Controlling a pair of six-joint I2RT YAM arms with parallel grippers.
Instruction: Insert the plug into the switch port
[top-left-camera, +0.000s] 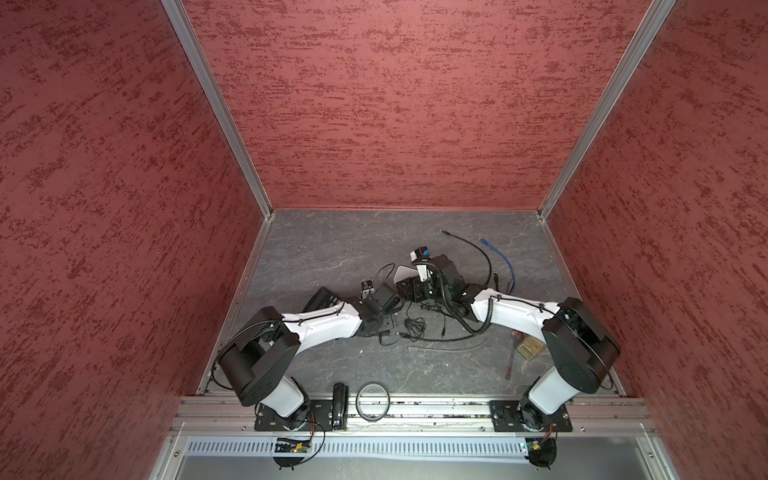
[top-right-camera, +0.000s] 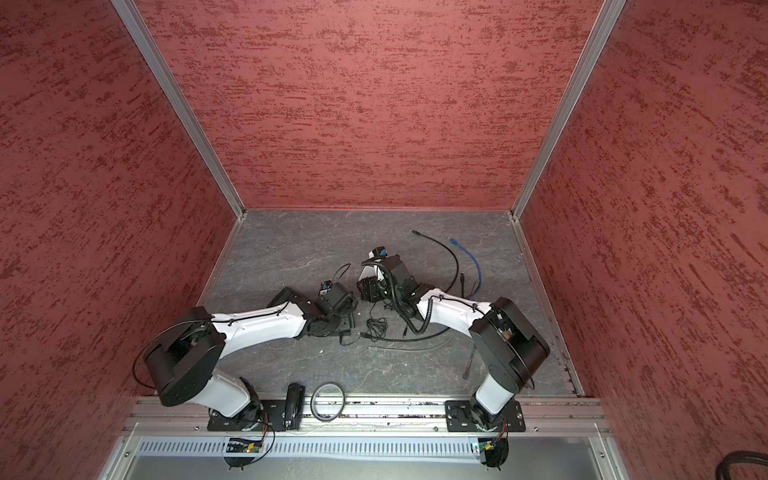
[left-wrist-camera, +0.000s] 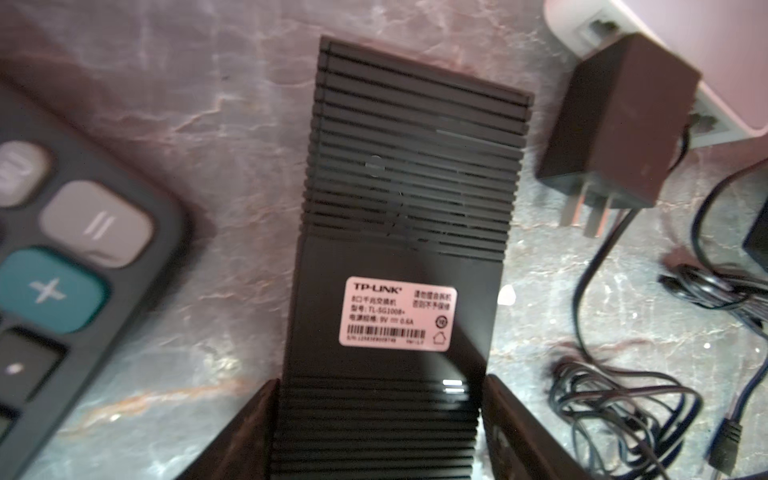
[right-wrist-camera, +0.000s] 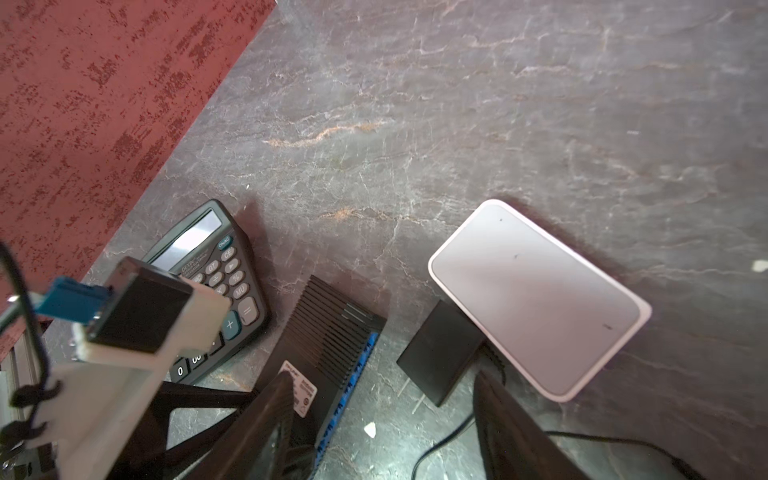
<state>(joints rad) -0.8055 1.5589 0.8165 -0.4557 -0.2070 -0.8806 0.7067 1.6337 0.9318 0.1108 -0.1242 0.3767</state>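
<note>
**Item 1, nearest: left pincer** (left-wrist-camera: 380, 380). Its fingers (left-wrist-camera: 245, 436) bracket the near end of the black ribbed plastic network switch (left-wrist-camera: 407, 187) and lie close against both sides. You cannot tell whether they press or merely flank. The likely purpose is to brace the box against a sideways push.

**Item 2: the switch.** It lies on the grey marbled surface (right-wrist-camera: 457, 104) between the two arms, underside up, with its pink rating label (left-wrist-camera: 399, 313) showing. The long axis runs straight away from the left pincer. The blue port row (right-wrist-camera: 353, 374) lines one long side and faces the right arm, probably so a plug can enter from there.

**Item 3: right pincer** (right-wrist-camera: 382, 374). It is released, jaws apart with nothing between them, and hangs over the gap beside the port row.

**Item 4: bundled thin black cord** (left-wrist-camera: 615, 407). It lies loose near the switch with a small black plug (left-wrist-camera: 725, 440) at its edge. This is probably your plug, and it is not yet picked up.

**Item 5: black boxy power adapter** (left-wrist-camera: 615, 120). Its prongs point toward the left pincer, and it touches the white rounded plastic box (right-wrist-camera: 540, 299).

**Item 6: dark grey desk calculator** (right-wrist-camera: 224, 266). It sits just beside the switch's opposite long side.

**Item 7, farthest: blue patch cable** (top-left-camera: 500, 259). It lies well apart from the switch and is a second plug candidate.
</note>
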